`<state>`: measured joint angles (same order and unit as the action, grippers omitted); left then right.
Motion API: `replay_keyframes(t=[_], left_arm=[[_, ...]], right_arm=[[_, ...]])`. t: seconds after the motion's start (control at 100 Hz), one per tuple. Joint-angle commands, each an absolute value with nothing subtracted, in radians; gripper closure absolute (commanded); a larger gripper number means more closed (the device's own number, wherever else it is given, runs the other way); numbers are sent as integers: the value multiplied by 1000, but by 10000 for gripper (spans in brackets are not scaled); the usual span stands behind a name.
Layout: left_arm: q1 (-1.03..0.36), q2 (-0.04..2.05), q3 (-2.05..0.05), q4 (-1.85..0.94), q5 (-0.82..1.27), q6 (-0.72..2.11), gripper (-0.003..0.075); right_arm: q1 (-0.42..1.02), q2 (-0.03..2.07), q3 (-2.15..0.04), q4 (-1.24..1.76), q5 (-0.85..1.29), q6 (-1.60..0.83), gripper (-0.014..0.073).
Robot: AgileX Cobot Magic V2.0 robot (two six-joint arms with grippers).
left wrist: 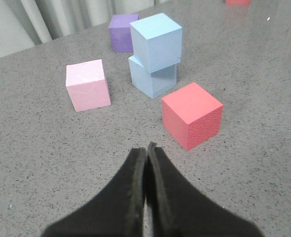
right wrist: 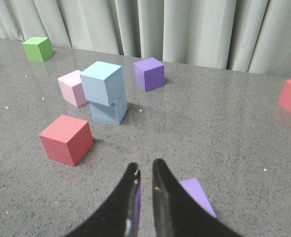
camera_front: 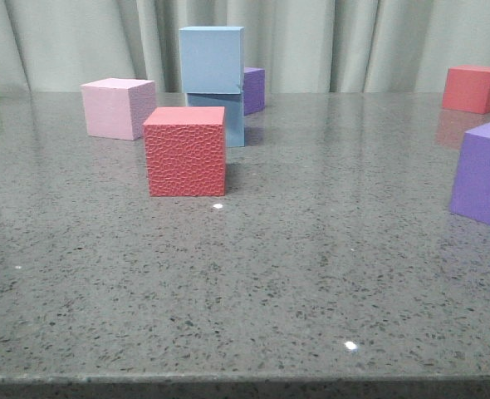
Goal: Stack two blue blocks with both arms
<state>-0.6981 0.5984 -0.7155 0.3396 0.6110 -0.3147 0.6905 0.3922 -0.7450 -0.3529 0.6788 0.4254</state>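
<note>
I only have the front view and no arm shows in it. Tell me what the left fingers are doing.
Observer: The left gripper hangs short of the red textured cube, fingers pressed together, holding nothing.
Operator: Now the right one.
Observer: The right gripper has its fingers nearly together with nothing between them. A purple cube shows just past them.
Operator: Check the lower block. The red cube half covers it for me.
Observer: The deeper blue block rests flat on the table, apart from the red textured cube. The pale blue block sits on it, slightly twisted.
</note>
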Motion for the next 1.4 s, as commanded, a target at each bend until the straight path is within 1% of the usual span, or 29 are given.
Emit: replay_keyframes(t=[0.0,0.11,0.29,0.47,1.39], left_arm=[[-707,540,-689,333,513,-319,738],[-707,465,-634,326,513,-319,738],[-707,356,-559,304,513,-319,738],[-707,291,-529,297,522,-319,738],[-707,288,-511,302,522,-319,739]], right_arm=[[692,365,-726,-385,585,423,582],[692,309,-670,-385,574,423,641],[692,236,-608,-385,576,423,699],[692,221,-580,-385,581,423,699],[692,221,-580,-384,581,423,699]])
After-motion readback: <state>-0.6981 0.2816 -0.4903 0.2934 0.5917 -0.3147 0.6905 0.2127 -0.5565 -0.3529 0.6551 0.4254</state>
